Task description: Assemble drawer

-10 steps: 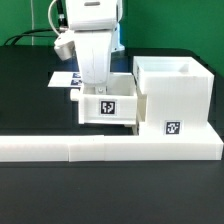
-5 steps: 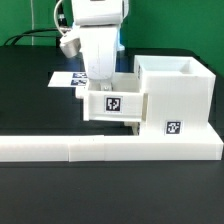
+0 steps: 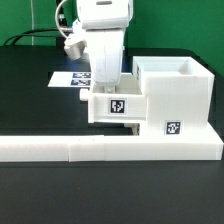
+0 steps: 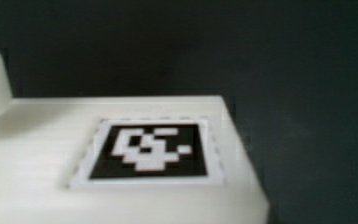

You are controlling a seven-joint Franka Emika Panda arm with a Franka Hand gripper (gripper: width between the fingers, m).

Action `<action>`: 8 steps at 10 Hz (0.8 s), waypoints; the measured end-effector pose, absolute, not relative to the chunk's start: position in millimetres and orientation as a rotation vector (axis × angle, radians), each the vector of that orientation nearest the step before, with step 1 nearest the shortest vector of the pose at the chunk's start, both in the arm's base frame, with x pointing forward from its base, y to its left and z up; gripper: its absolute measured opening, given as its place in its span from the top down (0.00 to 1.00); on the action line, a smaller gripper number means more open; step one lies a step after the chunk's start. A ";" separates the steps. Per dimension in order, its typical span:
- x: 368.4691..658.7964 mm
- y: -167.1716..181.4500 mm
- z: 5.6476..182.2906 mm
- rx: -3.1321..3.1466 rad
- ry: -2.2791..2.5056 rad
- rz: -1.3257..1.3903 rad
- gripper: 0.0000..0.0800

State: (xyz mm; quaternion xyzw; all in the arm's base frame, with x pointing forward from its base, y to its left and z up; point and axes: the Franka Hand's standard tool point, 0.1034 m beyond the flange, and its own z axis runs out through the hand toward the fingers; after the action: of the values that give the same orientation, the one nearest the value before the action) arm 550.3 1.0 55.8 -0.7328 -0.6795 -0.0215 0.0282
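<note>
Exterior and wrist views of a drawer-insertion step. The gripper (image 3: 107, 88) reaches down into a small tagged tray (image 3: 117, 108) and appears to carry it just clear of the black table (image 3: 30, 100); the fingertips are hidden inside the tray, so how wide the claw stands cannot be told. The tray touches the side of the tall housing (image 3: 172, 95) facing the exterior view's left, presumably to line it up with an opening there. The housing stands against the low L-shaped wall (image 3: 100, 150), which likely braces it against pushing. The marker board (image 3: 68, 79) lies behind. The wrist view shows only a tagged white face (image 4: 149, 150).
</note>
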 end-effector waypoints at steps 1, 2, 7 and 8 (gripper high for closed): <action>550.3 1.0 55.8 -2.261 -2.098 -0.066 0.95; 550.5 -0.1 55.8 -2.264 -2.096 -0.066 0.95; 550.6 0.4 55.4 -2.238 -2.140 -0.058 0.95; 550.9 -1.0 55.5 -2.233 -2.155 -0.049 0.95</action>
State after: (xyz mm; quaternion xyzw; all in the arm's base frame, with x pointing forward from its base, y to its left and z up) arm 550.9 -1.0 55.5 -0.7193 -0.6942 -0.0159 0.0189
